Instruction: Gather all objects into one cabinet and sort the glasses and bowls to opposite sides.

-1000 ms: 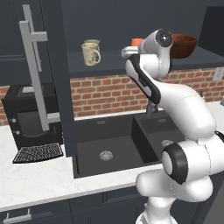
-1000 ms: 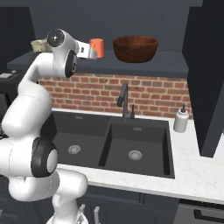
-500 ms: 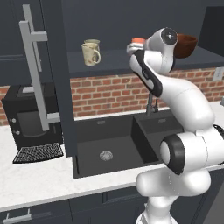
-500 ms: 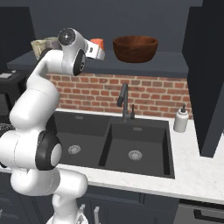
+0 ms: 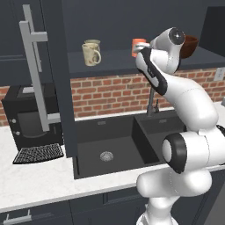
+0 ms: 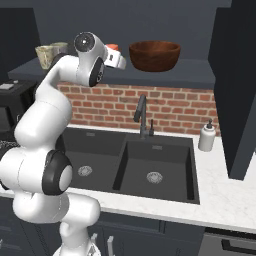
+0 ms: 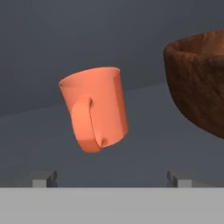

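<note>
While the tool (image 7: 111,178) stays spread and holds nothing, the orange mug (image 7: 95,107) stands on the shelf (image 7: 144,131) just ahead, handle facing the tool, slightly left of centre, bowl (image 7: 199,85) to its right.

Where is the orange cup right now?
The orange cup sits on the dark cabinet shelf, left of the brown bowl, just ahead of the open claw.

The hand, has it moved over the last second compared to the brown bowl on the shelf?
Yes. In the right base view the hand has swung right, closing toward the brown bowl and the orange mug.
</note>
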Controlling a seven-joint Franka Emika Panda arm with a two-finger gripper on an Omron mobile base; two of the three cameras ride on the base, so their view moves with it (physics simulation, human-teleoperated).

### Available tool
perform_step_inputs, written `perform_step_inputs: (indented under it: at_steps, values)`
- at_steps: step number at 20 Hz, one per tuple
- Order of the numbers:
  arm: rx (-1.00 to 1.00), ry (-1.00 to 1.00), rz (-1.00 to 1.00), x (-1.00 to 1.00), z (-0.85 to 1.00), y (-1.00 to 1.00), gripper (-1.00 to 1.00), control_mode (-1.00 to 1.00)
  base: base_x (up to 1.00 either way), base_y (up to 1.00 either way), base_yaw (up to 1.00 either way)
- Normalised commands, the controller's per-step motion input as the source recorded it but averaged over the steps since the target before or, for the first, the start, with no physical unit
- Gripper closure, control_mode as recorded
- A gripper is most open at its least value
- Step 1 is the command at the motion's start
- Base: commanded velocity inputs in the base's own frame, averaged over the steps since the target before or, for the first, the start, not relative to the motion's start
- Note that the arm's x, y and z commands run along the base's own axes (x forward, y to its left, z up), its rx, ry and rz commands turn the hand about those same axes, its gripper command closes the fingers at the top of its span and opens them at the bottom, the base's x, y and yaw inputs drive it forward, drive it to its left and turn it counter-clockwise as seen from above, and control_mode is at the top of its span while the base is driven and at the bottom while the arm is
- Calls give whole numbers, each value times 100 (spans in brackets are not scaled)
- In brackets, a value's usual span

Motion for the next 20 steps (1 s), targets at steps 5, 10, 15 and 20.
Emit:
perform_step_inputs:
  at_steps: [5, 10, 15, 20]
  values:
    - [0, 0, 0, 0, 0, 19, -100, -100, 0, 0, 0]
    - [0, 0, 0, 0, 0, 19, -100, -100, 0, 0, 0]
    - [0, 0, 0, 0, 5, 7, -100, -100, 0, 0, 0]
    - [0, 0, 0, 5, 12, 0, -100, -100, 0, 0, 0]
